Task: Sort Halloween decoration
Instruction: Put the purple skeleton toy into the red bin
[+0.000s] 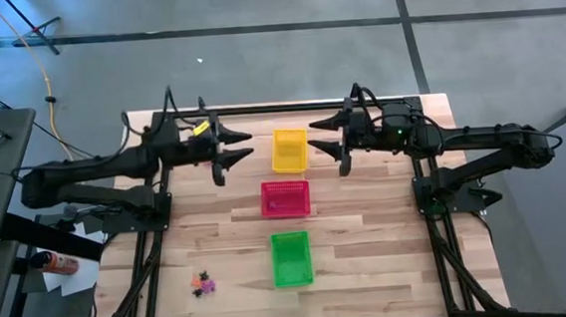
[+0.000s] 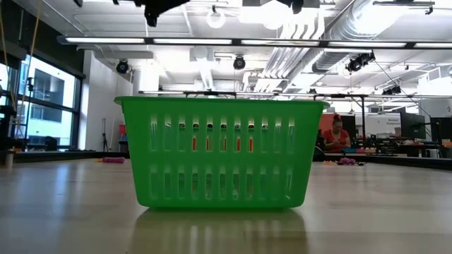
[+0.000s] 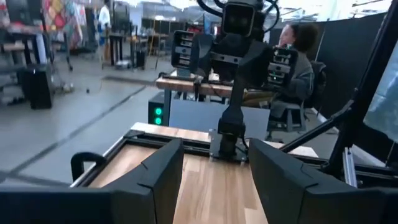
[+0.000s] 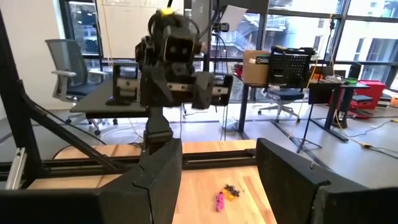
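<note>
From above, I'm looking down on the wooden table [image 1: 368,232] with three baskets lined up down its middle: the yellow basket [image 1: 289,150] toward 12 o'clock, the red basket [image 1: 285,198] at centre, the green basket [image 1: 291,259] toward 6. The left gripper [image 1: 240,146] is hovering at about 10 o'clock beside the yellow basket, fingers spread apart and gripping nothing. The right gripper [image 1: 322,138] is facing it from about 1 o'clock on the basket's other side, released too — nothing between its fingers. The Halloween decoration [image 1: 204,282] is sitting in a small cluster of black, pink and orange bits at about 7 o'clock, near the green basket but apart from it and well apart from both grippers.

Down at table level, the green basket [image 2: 220,152] is filling the middle of my picture, with a seated person [image 2: 335,134] showing in the room at about 3 o'clock.

Through the left wrist, I'm seeing its own two dark fingers [image 3: 155,177] standing apart over bare wood, the other arm across the table.

Through the right wrist, the fingers [image 4: 160,177] are parted as well — the trinkets [image 4: 226,196] are lying on the wood beyond them.
</note>
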Tool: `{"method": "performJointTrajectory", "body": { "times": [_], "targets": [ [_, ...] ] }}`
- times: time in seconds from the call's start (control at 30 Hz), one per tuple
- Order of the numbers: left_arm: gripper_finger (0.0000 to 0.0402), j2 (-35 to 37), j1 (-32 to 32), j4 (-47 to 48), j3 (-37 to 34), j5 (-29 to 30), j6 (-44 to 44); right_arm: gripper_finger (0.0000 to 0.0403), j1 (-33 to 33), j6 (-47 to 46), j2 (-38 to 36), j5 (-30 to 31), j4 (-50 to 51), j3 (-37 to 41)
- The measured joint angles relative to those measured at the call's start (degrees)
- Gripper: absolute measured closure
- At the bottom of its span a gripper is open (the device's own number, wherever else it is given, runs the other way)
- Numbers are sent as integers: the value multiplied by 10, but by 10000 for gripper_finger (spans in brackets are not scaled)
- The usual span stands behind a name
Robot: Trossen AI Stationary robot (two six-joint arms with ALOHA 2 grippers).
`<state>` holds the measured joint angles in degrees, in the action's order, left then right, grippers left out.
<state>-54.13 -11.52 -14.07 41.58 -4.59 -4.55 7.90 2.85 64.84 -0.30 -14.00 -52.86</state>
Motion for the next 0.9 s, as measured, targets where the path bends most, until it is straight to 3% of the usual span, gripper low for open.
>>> {"method": "performJointTrajectory", "body": {
  "times": [0.33, 0.43, 0.5, 0.63, 0.77, 0.9],
  "targets": [
    [229, -4, 0, -40, -19, 1, -4, 203, 0, -3, 0, 0, 0, 0],
    [229, -4, 0, -17, -7, 41, -31, 203, 0, -3, 0, 0, 0, 0],
    [229, -4, -4, 49, 30, 101, -42, 203, 0, -3, 0, 2, 0, 0],
    [229, -29, -44, 281, 141, 177, -11, 203, 0, -3, 0, 2, 3, 0],
    [229, -100, -126, 513, 243, 161, -9, 203, 0, -15, 0, 2, 14, 0],
    [230, -193, -204, 675, 286, 113, -8, 203, 0, -19, 0, 2, 28, 0]
  ]
}}
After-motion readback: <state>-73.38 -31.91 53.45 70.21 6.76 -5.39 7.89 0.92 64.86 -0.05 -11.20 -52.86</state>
